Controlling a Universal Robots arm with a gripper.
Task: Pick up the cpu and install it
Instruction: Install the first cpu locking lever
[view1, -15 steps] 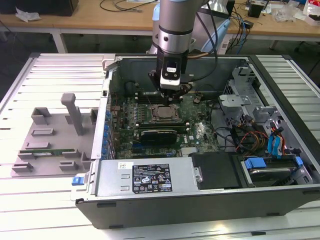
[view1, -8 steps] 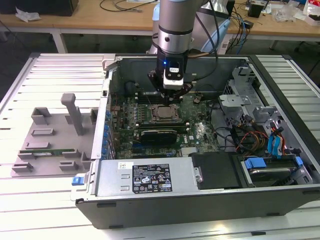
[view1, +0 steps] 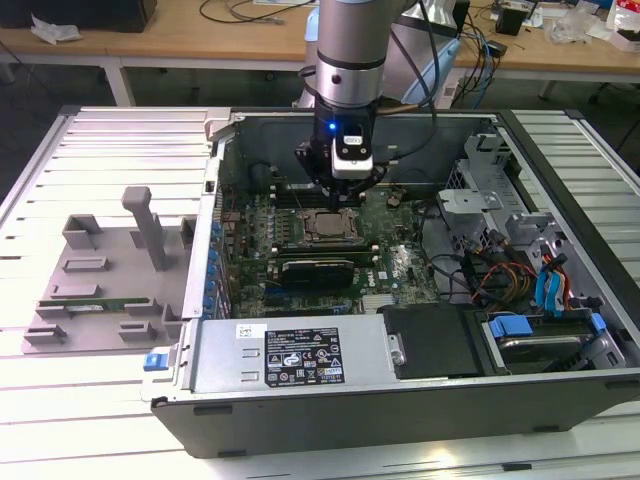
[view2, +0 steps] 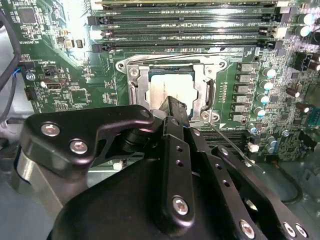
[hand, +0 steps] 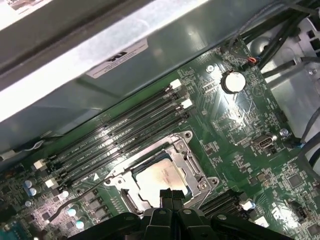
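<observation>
The cpu is a flat square chip with a shiny silver-grey top. It lies flat inside the open metal socket frame on the green motherboard. In the exterior view the cpu sits near the middle of the open computer case. My gripper hangs just above the cpu's edge, its black fingers pressed together with nothing between them. The fingertips hide part of the chip in both wrist views.
Long black memory slots run beside the socket. A grey plastic tray with posts lies outside the case on the exterior view's left. Cables and drive bays crowd the case's right side; a metal cover spans its front.
</observation>
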